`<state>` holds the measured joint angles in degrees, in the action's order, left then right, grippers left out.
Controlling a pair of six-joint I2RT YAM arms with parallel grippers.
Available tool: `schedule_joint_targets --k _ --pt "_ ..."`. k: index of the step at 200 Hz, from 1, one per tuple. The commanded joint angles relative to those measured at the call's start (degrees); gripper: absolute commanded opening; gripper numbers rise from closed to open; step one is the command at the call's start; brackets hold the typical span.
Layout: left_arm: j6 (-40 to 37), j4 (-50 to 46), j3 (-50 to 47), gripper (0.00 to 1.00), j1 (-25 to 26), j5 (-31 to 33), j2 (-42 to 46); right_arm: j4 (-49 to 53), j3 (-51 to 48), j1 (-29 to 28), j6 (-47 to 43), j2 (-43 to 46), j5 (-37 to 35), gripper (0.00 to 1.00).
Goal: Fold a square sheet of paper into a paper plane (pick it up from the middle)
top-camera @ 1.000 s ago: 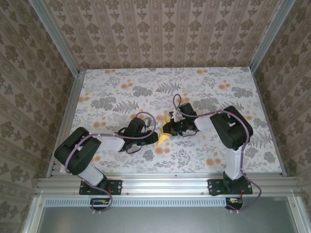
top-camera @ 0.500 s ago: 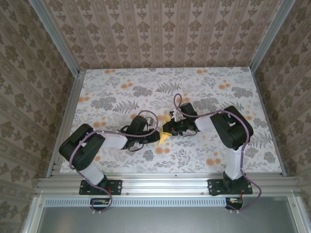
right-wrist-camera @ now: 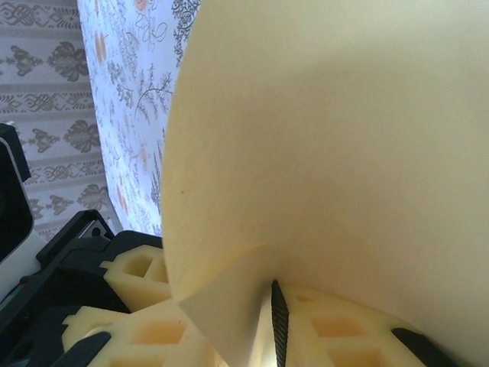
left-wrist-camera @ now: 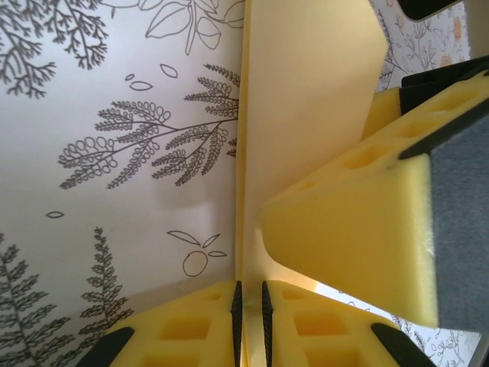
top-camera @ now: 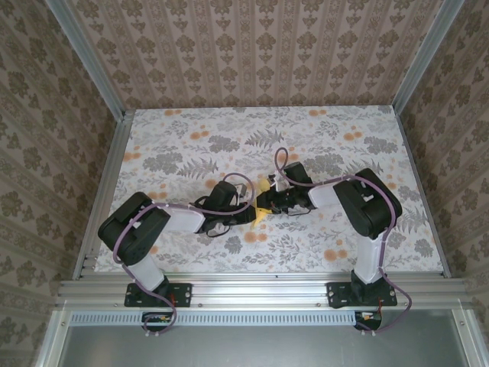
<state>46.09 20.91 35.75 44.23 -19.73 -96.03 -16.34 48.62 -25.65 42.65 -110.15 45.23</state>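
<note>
Gripping side: your left gripper [left-wrist-camera: 248, 297] has its pads [left-wrist-camera: 191, 330] a little apart, at either side of the edge of the yellow sheet of paper [left-wrist-camera: 306, 99], seen edge-on running up from between them.
Other side: your right gripper [right-wrist-camera: 275, 310] has foam pads [right-wrist-camera: 141, 306] close at either side of a folded corner of the sheet; you cannot tell whether they pinch it.
Paper's place: between the two grippers, which meet tip to tip at the near middle of the flower-print table [top-camera: 191, 138].
</note>
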Motion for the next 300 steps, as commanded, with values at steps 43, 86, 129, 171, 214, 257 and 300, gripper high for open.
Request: schedule_joint_targets --k 43,86,129,171,214,257,300 --pt "-2.07 -2.38 1.24 0.18 0.40 0.91 0.39 3.51 -3.95 0.33 -0.38 1.92 -9.58 0.16" --pt "-1.17 -1.65 0.43 0.22 0.66 1.24 2.60 2.20 -4.67 0.23 -0.15 2.25 -10.08 0.09" --pt "-3.76 -6.09 0.47 0.32 4.08 6.07 6.64 1.23 -4.86 0.15 0.76 2.83 -10.02 0.09" --pt "-7.54 -15.88 3.23 0.35 8.47 15.33 7.69 1.57 -4.33 0.12 1.09 2.77 -9.88 0.09" --pt "-8.55 -17.58 3.84 0.30 10.49 17.92 6.84 1.66 -4.24 0.05 1.29 2.57 -9.90 0.09" --pt "-9.34 -19.80 5.52 0.24 11.28 19.49 5.22 2.09 -4.00 0.07 1.37 2.48 -9.83 0.09" --pt "-10.33 -22.36 7.50 0.21 12.28 20.74 3.30 2.32 -3.81 0.07 1.55 2.55 -9.88 0.09"
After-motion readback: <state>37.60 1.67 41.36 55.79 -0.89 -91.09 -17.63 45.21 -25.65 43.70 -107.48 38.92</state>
